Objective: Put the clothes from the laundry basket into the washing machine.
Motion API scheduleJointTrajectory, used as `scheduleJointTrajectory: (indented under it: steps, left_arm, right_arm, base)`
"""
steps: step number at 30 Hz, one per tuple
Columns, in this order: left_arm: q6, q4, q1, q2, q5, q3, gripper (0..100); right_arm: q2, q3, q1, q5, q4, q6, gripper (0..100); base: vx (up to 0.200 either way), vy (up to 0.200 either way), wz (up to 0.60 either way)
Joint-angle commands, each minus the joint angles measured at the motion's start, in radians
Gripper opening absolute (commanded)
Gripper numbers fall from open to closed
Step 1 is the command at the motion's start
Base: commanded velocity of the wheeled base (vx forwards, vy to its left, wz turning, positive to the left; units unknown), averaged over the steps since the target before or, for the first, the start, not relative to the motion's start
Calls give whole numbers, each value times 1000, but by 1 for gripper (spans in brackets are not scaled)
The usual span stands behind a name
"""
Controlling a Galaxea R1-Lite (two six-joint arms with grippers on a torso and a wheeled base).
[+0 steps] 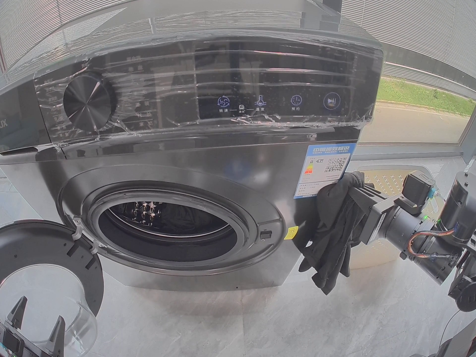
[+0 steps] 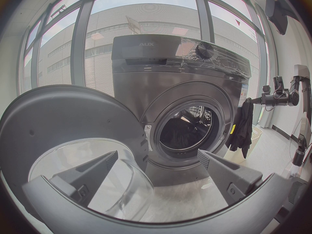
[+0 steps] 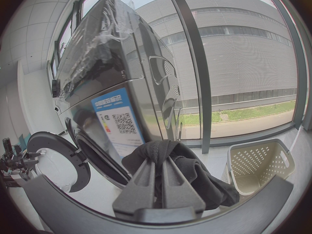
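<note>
**Q:** Where is the black garment (image 1: 334, 229)?
**A:** It hangs from the right pincer (image 1: 356, 187), which is clamped on its upper fold, beside the washing machine's (image 1: 198, 149) right front corner and clear of the floor.
**Q:** And farther out?
**A:** The door (image 1: 44, 254) stands open. The left pincer (image 1: 38, 321) is spread and holds nothing, just before the door. The laundry basket (image 3: 260, 163) stands past the machine's right side.

We see a black garment (image 1: 333, 234) dangling limp right of centre in the head view, pinched at its top by the right pincer (image 1: 357, 190), just beside the grey washing machine (image 1: 223, 159). Its round door (image 1: 44, 259) stands open at lower left. The beige perforated laundry basket (image 1: 391, 180) sits behind the garment at the right.
</note>
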Motion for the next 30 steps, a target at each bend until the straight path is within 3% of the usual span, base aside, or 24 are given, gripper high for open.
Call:
scheduleJointTrajectory:
  steps: [1,5,16,30]
  left_arm:
    - [-2,0,1,-17,-1,16,100]
    - [0,0,1,-17,-1,16,100]
    - [-5,0,1,-17,-1,16,100]
    - [-5,0,1,-17,1,16,100]
  right_arm:
    - [0,2,0,0,0,0,0]
    - [0,7,0,1,0,0,0]
    - [0,17,6,3,0,-2,0]
    - [0,22,7,4,0,-2,0]
  base:
    - [-200,0,0]
    - [-200,0,0]
    - [0,0,0]
    - [0,200,0]
